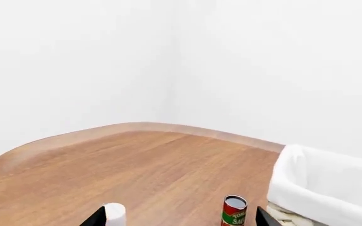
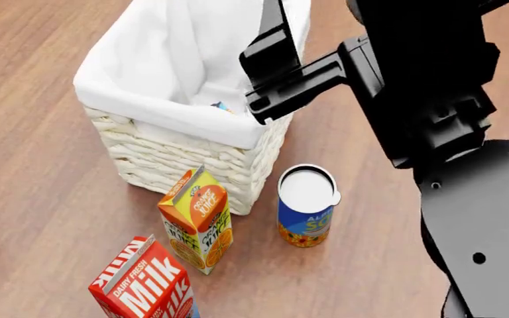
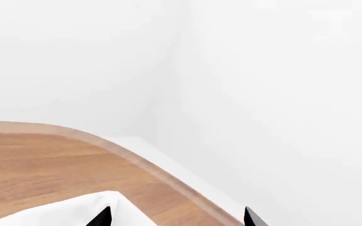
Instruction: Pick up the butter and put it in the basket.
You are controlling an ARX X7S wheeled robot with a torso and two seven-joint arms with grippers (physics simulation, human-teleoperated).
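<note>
The basket (image 2: 193,159) is white wicker with a white cloth liner and stands in the middle of the head view. Inside it a small blue corner of a box (image 2: 222,106) shows below the rim. It looks like the butter's blue side, and the rest is hidden by the liner and my arm. My right arm (image 2: 325,66) reaches over the basket's right rim. My right gripper (image 3: 176,220) is open and empty above the liner (image 3: 55,214). My left gripper (image 1: 181,220) is open and empty, with the basket's corner (image 1: 319,183) beside it.
An orange juice carton (image 2: 197,218), a red-and-white milk carton (image 2: 144,288) and a blue-and-yellow can (image 2: 307,205) stand in front of the basket. A tomato sauce can (image 1: 234,210) and a white cylinder (image 1: 114,214) stand near my left gripper. The table's curved far edge (image 1: 143,126) meets white walls.
</note>
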